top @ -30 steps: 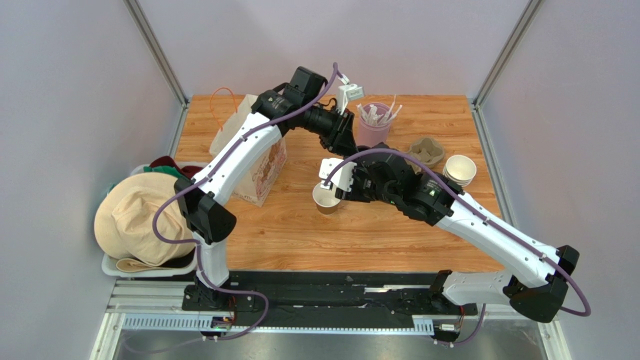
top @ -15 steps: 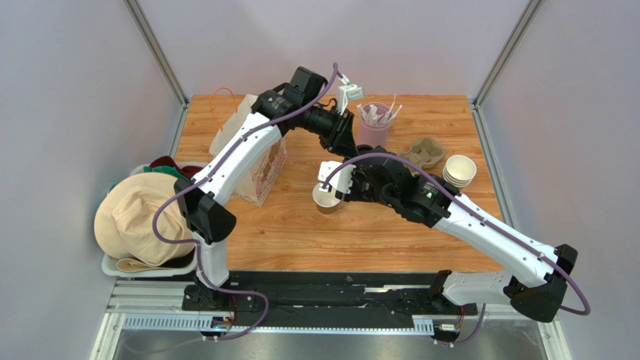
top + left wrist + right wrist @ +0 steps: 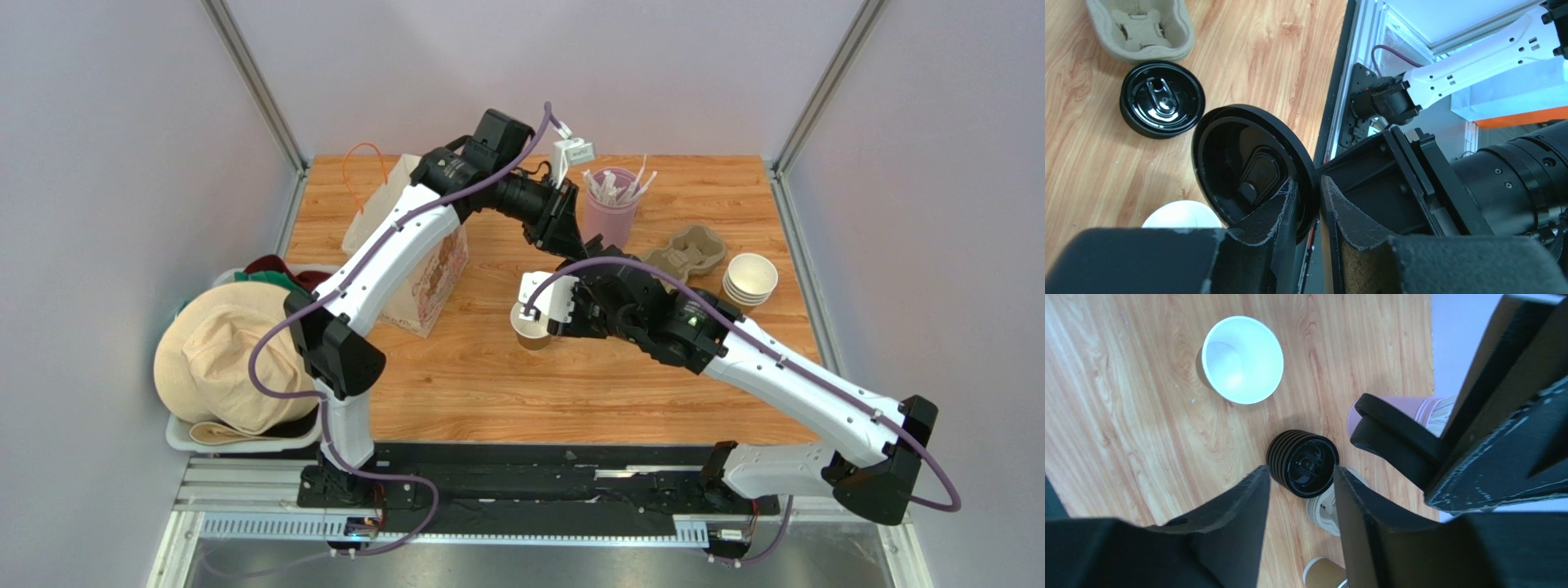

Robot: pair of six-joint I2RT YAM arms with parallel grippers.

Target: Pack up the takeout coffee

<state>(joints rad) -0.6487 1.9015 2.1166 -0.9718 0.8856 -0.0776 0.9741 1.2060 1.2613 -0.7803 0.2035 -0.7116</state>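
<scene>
The takeout coffee cup (image 3: pixel 531 322), kraft brown and white inside, stands open on the table with no lid on it. It also shows in the right wrist view (image 3: pixel 1241 358) and at the lower edge of the left wrist view (image 3: pixel 1183 215). My left gripper (image 3: pixel 1309 180) is shut on the rim of a single black lid (image 3: pixel 1250 168) and holds it on edge above the table, near the pink cup (image 3: pixel 567 245). My right gripper (image 3: pixel 1301 474) is open and empty, pointing down just right of the cup (image 3: pixel 567 316). A stack of black lids (image 3: pixel 1303 464) shows between its fingers.
The paper bag (image 3: pixel 417 251) stands at the far left under the left arm. The pink cup of white sticks (image 3: pixel 610 202), a pulp cup carrier (image 3: pixel 693 249) and a nested cup stack (image 3: pixel 751 278) sit at the far right. A bin of cloth and hats (image 3: pixel 227 355) lies off the table's left edge.
My right arm has moved slightly lower. My left arm and the lid it holds have not visibly moved.
</scene>
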